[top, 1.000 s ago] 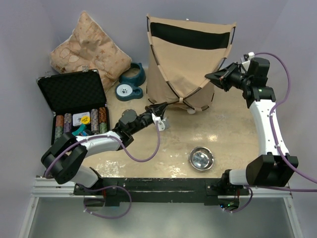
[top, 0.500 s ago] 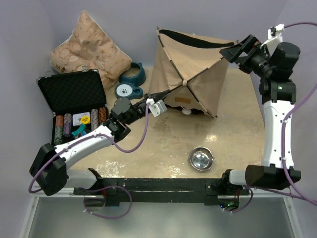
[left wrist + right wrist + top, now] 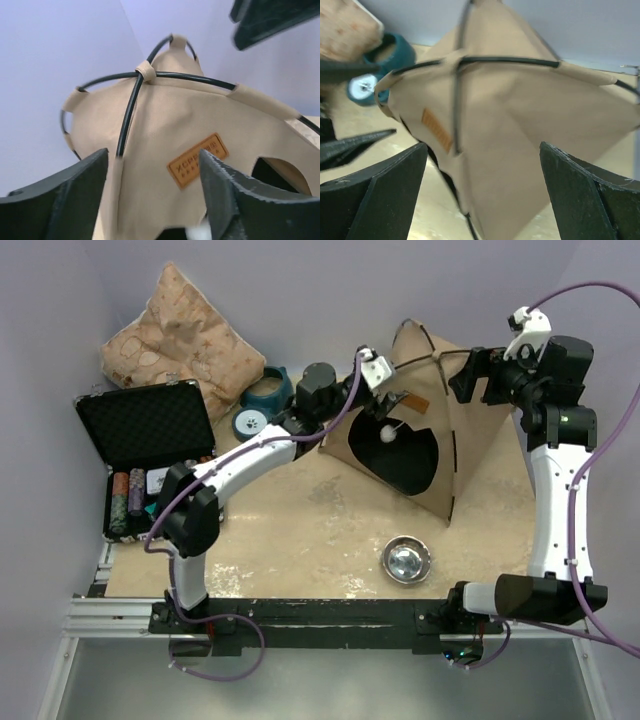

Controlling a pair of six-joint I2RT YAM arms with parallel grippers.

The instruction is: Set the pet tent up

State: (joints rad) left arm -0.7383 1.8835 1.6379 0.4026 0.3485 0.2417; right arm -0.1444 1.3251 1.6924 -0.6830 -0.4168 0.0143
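Note:
The pet tent (image 3: 455, 445) stands upright at the back of the table, a tan teepee on thin dark poles. Its rounded black entrance hole (image 3: 402, 458) faces front-left, with the white pom-pom ball (image 3: 388, 432) hanging in it. My left gripper (image 3: 390, 397) hovers open just off the tent's upper left side. In the left wrist view its jaws (image 3: 152, 167) are spread, and the fabric and orange label (image 3: 197, 160) lie beyond them. My right gripper (image 3: 466, 376) is open near the tent's top right; the right wrist view shows the gripper (image 3: 482, 150) empty and close up to the tent (image 3: 520, 110).
A star-patterned pillow (image 3: 180, 335) lies at the back left. An open black case (image 3: 150, 425) with poker chips sits at the left edge. A teal pet bowl (image 3: 265, 398) stands left of the tent, and a metal bowl (image 3: 406, 560) sits near the front.
The tent has swung from lying tilted to standing upright with its entrance showing. The left gripper rose to the tent's top and opened, letting go. The right gripper, open, shifted slightly.

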